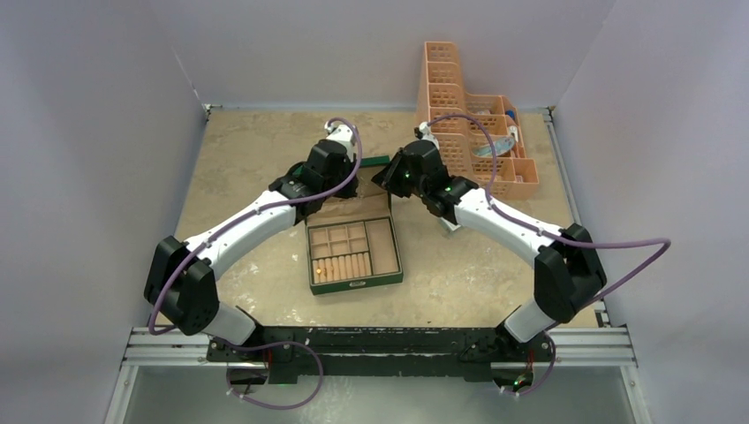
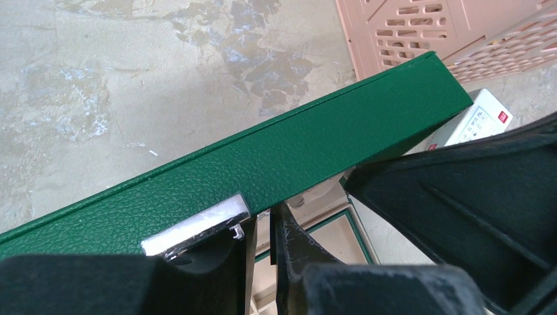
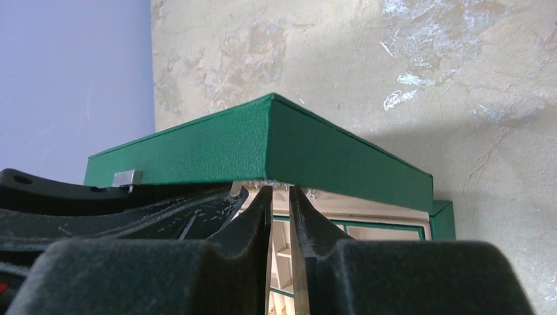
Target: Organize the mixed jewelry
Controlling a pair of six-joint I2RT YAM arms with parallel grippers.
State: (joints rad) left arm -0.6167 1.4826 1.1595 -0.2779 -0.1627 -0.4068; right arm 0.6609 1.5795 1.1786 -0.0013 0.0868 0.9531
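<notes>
So here's where you're at: both of your grippers are up at the free edge of the raised green lid (image 2: 263,157), just beside each other. Your left gripper (image 2: 263,222) has its tips right under the lid's rim, next to the silvery clasp (image 2: 197,226). Its fingers (image 2: 295,256) sit a sliver apart, the pale inside of the box shows through the slit, and I can't see anything between them. Same deal with your right gripper (image 3: 279,191): tips right at the rim near the lid's corner, a narrow slit between the fingers, not clamped on anything I can see. There are tiny silvery specks (image 3: 309,192) on the rim right at those tips, but I can't tell what they are. As for the jewelry (image 1: 316,262), all I can pick out from the top view is a small gold-coloured glint down in the box (image 1: 358,284). It's at the left end of the rolls (image 1: 344,266), nearer the arm bases and well apart from both sets of fingers. The white card box (image 2: 483,118) lies on the table (image 1: 256,141) just past the lid's corner, near the basket (image 1: 459,97).
</notes>
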